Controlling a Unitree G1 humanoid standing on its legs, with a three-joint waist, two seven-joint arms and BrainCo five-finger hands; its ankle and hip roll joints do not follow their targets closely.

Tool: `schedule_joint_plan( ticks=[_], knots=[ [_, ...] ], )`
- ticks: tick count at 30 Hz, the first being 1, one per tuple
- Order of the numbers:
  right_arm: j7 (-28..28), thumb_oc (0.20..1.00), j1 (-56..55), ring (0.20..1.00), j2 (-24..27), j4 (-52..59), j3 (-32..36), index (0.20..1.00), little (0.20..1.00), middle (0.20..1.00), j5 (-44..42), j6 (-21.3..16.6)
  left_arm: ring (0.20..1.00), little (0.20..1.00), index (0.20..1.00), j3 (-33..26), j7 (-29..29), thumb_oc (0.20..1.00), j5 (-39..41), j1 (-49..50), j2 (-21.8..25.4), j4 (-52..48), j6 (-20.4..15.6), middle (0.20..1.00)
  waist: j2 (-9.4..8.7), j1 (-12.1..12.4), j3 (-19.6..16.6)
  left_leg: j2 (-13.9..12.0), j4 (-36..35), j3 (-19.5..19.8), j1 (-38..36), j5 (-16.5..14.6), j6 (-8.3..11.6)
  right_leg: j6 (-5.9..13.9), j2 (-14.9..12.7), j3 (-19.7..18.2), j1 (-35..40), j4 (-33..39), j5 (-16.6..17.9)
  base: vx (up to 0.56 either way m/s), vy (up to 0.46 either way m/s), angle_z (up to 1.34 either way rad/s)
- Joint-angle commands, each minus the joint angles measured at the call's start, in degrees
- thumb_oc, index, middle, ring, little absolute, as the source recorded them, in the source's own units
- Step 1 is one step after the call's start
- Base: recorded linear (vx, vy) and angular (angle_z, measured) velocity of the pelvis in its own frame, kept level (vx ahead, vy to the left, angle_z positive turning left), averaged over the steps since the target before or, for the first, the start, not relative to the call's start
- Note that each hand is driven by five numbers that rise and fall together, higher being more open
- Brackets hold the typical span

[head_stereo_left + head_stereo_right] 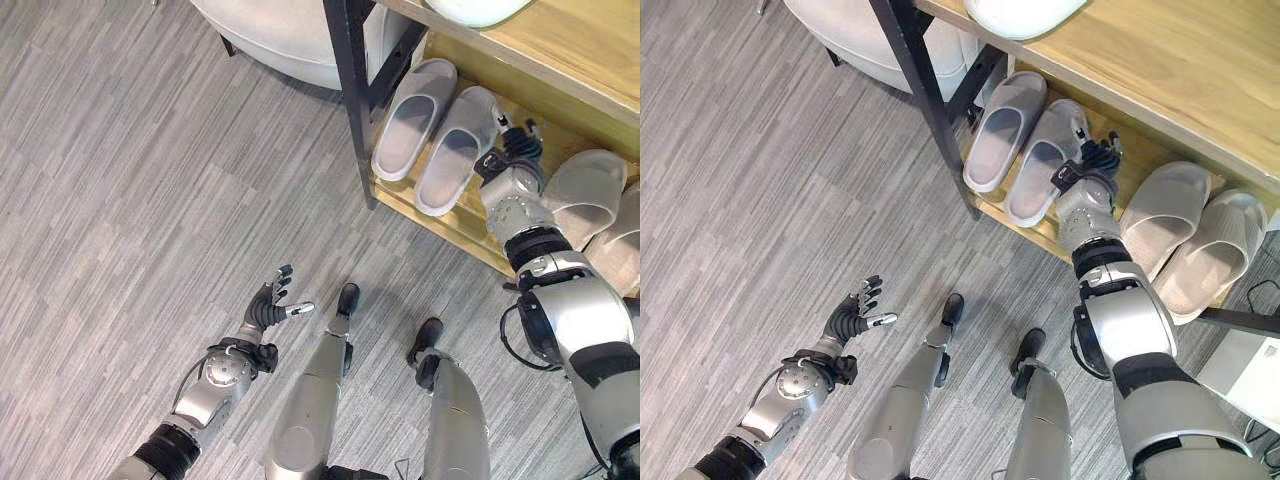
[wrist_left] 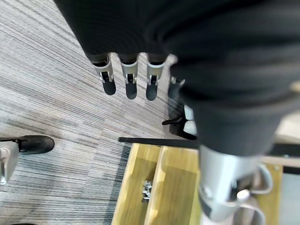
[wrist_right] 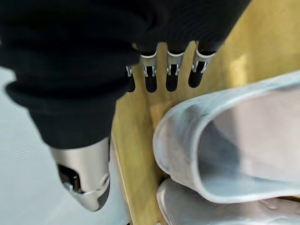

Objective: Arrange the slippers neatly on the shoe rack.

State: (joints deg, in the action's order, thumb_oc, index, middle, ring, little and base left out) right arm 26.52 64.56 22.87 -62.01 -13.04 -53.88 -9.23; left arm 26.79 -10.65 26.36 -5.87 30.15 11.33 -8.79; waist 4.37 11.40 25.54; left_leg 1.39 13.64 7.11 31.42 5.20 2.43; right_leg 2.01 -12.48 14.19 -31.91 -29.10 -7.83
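Observation:
Two pairs of pale grey slippers lie on the lower shelf [image 1: 440,225] of a wooden shoe rack. The left pair [image 1: 432,132] lies side by side, toes inward, beside the black post [image 1: 350,90]. To its right, the other pair [image 1: 1185,235] lies slightly angled. My right hand [image 1: 512,152] reaches into the shelf between the two pairs, beside the toe of the nearer left slipper, open with straight fingers [image 3: 171,75] over bare wood and a slipper's rim [image 3: 183,140] close by. Low over the floor, my left hand [image 1: 272,305] hangs open and holds nothing.
The rack's wooden top board [image 1: 1160,70] overhangs the shelf, and a white rounded object [image 1: 1020,15] rests on it. A white armchair [image 1: 280,35] stands on the grey plank floor left of the rack. A white box [image 1: 1240,375] sits by the rack's right end.

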Motion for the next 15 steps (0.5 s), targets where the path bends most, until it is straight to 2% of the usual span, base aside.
schedule_joint_plan(
  ticks=[1, 2, 4, 5, 8, 12, 15],
  knots=[
    [-1.9, 1.000, -2.7, 1.000, 1.5, 4.5, -1.3, 1.000, 1.000, 1.000, 6.1, -0.2, 1.000, 1.000, 1.000, -1.0, 0.8, 1.000, 0.8, 1.0, 0.7, -3.4, -2.0, 1.000, -0.28, -0.2, -1.4, 0.1, 0.9, 0.0, -1.2, -7.6, 0.17, 3.12, 0.3, -0.5, 6.8, 4.5, -2.2, -0.11, 0.010, -0.08],
    [-2.3, 1.000, -5.6, 1.000, 1.3, 7.2, -1.9, 1.000, 1.000, 1.000, 7.5, -0.1, 1.000, 1.000, 1.000, -1.4, 0.9, 1.000, 1.1, 1.4, 0.5, -3.9, -1.9, 1.000, -0.55, -0.5, -1.9, 0.0, -0.2, -0.1, -2.4, -7.3, 0.27, 3.20, 0.7, -0.5, 7.9, 5.7, -1.7, -0.07, 0.009, -0.08],
    [-4.4, 1.000, -17.7, 1.000, 1.1, 20.0, -3.3, 1.000, 1.000, 1.000, 13.4, 0.4, 1.000, 1.000, 1.000, -3.1, 1.6, 1.000, 1.1, 2.8, -0.5, -5.0, -1.3, 1.000, -1.32, -1.8, -3.8, -0.7, -3.9, -0.6, -6.4, -5.9, 0.30, 3.54, 1.4, -0.4, 11.5, 9.7, 0.2, 0.09, -0.028, -0.11],
    [-7.4, 1.000, -26.3, 1.000, 2.0, 29.4, -4.0, 1.000, 1.000, 1.000, 17.9, 0.3, 1.000, 1.000, 1.000, -4.7, 2.5, 1.000, 0.6, 4.1, -1.6, -5.8, -1.1, 1.000, -1.96, -2.8, -5.8, -1.4, -7.1, -0.9, -9.8, -4.9, 0.23, 3.88, 1.8, -0.1, 14.8, 13.1, 1.5, 0.11, -0.048, -0.27],
    [-11.0, 1.000, -38.0, 1.000, 2.3, 41.5, -3.0, 1.000, 1.000, 1.000, 23.5, 0.1, 1.000, 1.000, 1.000, -6.8, 3.5, 1.000, 0.8, 5.9, -3.5, -6.7, -1.0, 1.000, -2.81, -4.6, -8.7, -2.5, -11.9, -1.5, -14.4, -3.2, 0.26, 4.61, 2.4, 0.2, 19.2, 18.2, 3.4, 0.11, -0.039, -0.21],
    [-14.3, 1.000, -49.3, 1.000, 1.3, 51.6, 0.5, 1.000, 1.000, 1.000, 28.9, 0.4, 1.000, 1.000, 1.000, -9.5, 3.6, 1.000, 0.7, 7.3, -5.9, -5.1, 0.0, 1.000, -3.02, -7.0, -12.3, -3.3, -16.6, -2.7, -20.6, -2.3, 0.57, 5.16, 3.5, -0.1, 24.5, 23.7, 4.5, 0.10, -0.014, -0.26],
    [-15.6, 1.000, -59.0, 1.000, -2.1, 57.0, 3.4, 1.000, 1.000, 1.000, 31.3, 0.0, 1.000, 1.000, 1.000, -10.7, 3.2, 1.000, -1.1, 8.5, -7.9, -3.7, 0.9, 1.000, -2.80, -9.3, -14.9, -3.5, -18.6, -4.3, -24.5, -2.6, 0.85, 5.54, 4.1, -1.1, 28.4, 27.9, 5.8, 0.09, -0.014, -0.30]
  ],
)
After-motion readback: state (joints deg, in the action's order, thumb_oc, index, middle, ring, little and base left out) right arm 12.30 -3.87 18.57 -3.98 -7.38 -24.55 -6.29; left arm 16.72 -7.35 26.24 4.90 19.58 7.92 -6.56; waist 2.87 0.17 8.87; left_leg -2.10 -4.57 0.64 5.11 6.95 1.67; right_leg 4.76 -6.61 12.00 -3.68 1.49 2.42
